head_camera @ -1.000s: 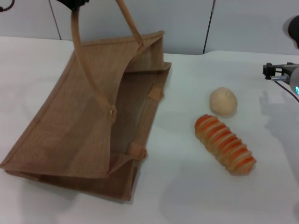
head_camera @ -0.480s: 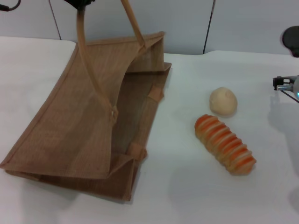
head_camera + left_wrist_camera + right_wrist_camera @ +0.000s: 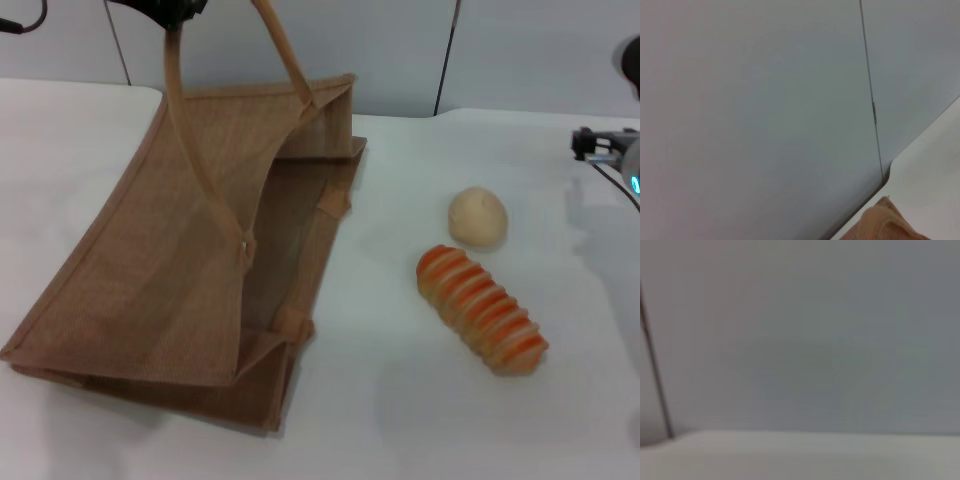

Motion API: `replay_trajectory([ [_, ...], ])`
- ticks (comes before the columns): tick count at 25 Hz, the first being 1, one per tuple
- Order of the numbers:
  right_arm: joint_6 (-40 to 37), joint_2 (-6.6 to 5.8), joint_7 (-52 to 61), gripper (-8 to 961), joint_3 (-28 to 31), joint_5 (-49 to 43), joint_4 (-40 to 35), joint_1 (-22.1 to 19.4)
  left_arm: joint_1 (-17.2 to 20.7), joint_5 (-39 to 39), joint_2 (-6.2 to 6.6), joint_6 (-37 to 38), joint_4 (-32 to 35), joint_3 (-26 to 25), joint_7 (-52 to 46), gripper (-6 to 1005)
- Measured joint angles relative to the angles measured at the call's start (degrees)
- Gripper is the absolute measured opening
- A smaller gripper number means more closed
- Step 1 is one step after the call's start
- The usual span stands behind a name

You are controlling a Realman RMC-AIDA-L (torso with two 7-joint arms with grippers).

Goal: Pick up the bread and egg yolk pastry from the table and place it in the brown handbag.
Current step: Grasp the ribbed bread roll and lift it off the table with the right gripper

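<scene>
The brown handbag (image 3: 190, 260) lies on the white desk (image 3: 400, 400), filling the left half of the head view, from about 9 o'clock down to 7 o'clock. Its open mouth faces 3 o'clock, toward the food, and you can see the inside of the bag. One thin looped handle (image 3: 185, 130) is pulled up to 12 o'clock, where the left end effector (image 3: 170, 10) sits at the very top edge. The handle goes right up to it, so it seems to be holding the handle, but its fingers are cut off by the edge and I cannot tell how wide they are. The egg yolk pastry (image 3: 478, 217) is a small pale round ball on the desk, at about 3 o'clock from the middle of the view, well apart from the bag. The bread (image 3: 483, 309) is a long loaf with orange stripes. It lies just beside the ball, at 6 o'clock from it, not touching it, and it slants from 10 o'clock to 4 o'clock. The right end effector (image 3: 600, 146) is at the far right edge, at 3 o'clock, up above the desk and away from both foods. Only a little dark part shows, so I cannot tell if it is wide or narrow. The left wrist view shows a gray wall (image 3: 765, 100) and a small corner of the bag.
</scene>
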Motion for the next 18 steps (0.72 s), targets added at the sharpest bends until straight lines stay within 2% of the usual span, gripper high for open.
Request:
replay_trajectory([
  [8, 11.76, -0.05, 0.55, 505, 0.95, -0.24, -2.78, -2.45, 0.47, -0.82, 0.02, 1.34, -1.17, 0.0, 0.03, 120],
  [15, 23.98, -0.23, -2.54, 504, 1.8, -0.46, -9.45, -8.31, 0.56, -4.1, 0.47, 0.74, -2.2, -2.22, 0.71, 120],
  [18, 25.64, -0.23, -3.44, 504, 2.0, -0.47, -12.63, -10.45, 0.64, -4.27, 0.47, 0.61, -2.29, -2.74, 0.72, 120],
])
